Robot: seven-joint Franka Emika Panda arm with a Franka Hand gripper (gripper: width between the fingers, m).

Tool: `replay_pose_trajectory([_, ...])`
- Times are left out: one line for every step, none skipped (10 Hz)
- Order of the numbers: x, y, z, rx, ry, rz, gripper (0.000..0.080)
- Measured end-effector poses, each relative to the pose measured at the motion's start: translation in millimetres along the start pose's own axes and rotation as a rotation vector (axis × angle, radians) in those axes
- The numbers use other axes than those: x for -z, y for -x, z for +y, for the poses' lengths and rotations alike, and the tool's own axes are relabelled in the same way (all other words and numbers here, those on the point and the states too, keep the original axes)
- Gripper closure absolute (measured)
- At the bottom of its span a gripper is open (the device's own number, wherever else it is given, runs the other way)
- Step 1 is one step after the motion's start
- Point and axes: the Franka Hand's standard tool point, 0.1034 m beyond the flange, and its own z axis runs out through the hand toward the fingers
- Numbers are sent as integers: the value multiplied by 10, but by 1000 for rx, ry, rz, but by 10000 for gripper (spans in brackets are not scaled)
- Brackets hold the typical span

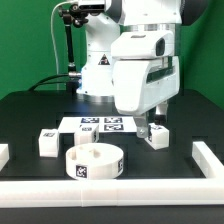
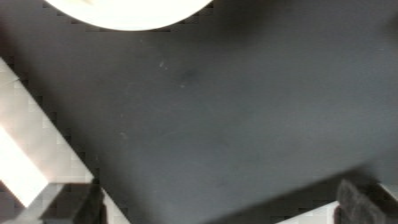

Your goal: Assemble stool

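The round rimmed white seat disc (image 1: 95, 162) lies on the black table near the front, tag facing out. Part of its edge shows in the wrist view (image 2: 128, 12). One short white leg (image 1: 47, 143) lies toward the exterior view's left. Another leg (image 1: 155, 137) lies toward the right, behind my gripper (image 1: 150, 125). In the wrist view my gripper (image 2: 214, 205) is open, its dark fingers (image 2: 63, 205) far apart, with only black table between them. A sliver of white shows by the other finger; I cannot tell what it is.
The marker board (image 1: 100, 125) lies flat behind the seat, at the robot's base. The white border rail (image 1: 205, 158) runs along the front and both sides of the table. A white strip in the wrist view (image 2: 25, 130) looks like that rail.
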Motion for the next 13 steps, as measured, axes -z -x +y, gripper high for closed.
replay_pose_trajectory([-2,1,-1,0,1,1,150])
replay_pose_trajectory([-2,1,-1,0,1,1,150])
replay_pose_trajectory([-2,1,-1,0,1,1,150])
replay_pose_trajectory([-2,1,-1,0,0,1,150])
replay_pose_trajectory([-10,57,2,27,3,0,150])
replay_pose_trajectory([-35,234,-9,55,6,-6,150])
replay_pose_trajectory([-42,414,-33,89,10,-9,150])
replay_pose_trajectory([-24,595,-63,114,11,-14,150])
replay_pose_trajectory([-22,752,-87,118,2,-21,150])
replay_pose_trajectory([-30,805,-75,107,0,-23,150])
replay_pose_trajectory([-34,791,-81,109,-1,-22,150])
replay_pose_trajectory([-36,792,-81,109,-1,-22,150])
replay_pose_trajectory([-53,804,-84,108,-4,-23,150])
